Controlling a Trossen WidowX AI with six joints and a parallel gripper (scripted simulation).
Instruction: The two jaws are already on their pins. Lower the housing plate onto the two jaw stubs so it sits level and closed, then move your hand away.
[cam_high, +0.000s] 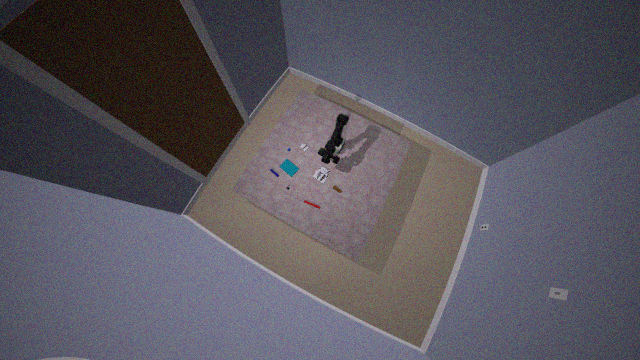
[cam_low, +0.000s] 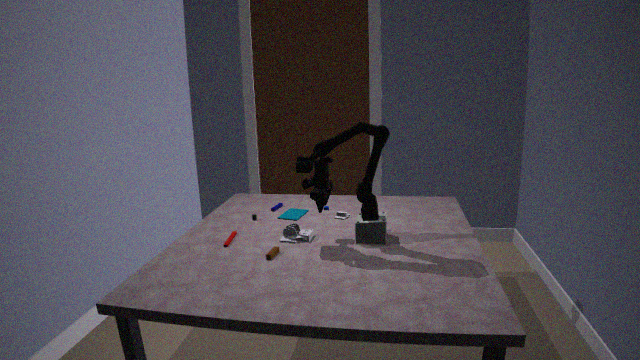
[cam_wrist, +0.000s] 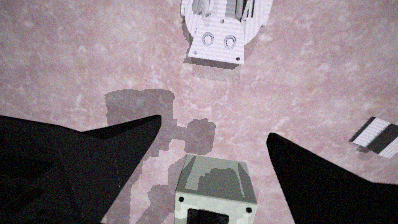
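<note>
The white jaw assembly (cam_high: 321, 174) (cam_low: 304, 239) rests on the table in front of the arm. The housing plate (cam_wrist: 218, 49), white with two round ringed holes and small corner holes, lies over its near end in the wrist view. It looks flat there, with a dark edge along its near side; how closely it sits on the jaw stubs is too small to tell. The jaws (cam_wrist: 244, 9) run on beyond it and are cut off by the frame's top. My gripper (cam_wrist: 215, 126) (cam_low: 320, 210) is open and empty, high above the table, on the arm-base side of the assembly and clear of it.
The grey-green arm base (cam_low: 371, 231) (cam_wrist: 217, 175) stands near. A small white-and-black part (cam_high: 304, 147) (cam_low: 342, 215) (cam_wrist: 378, 136) lies to one side. Around are a teal pad (cam_high: 289, 167), a red bar (cam_high: 312, 204), an orange-brown block (cam_high: 337, 189) and a blue bar (cam_high: 274, 173).
</note>
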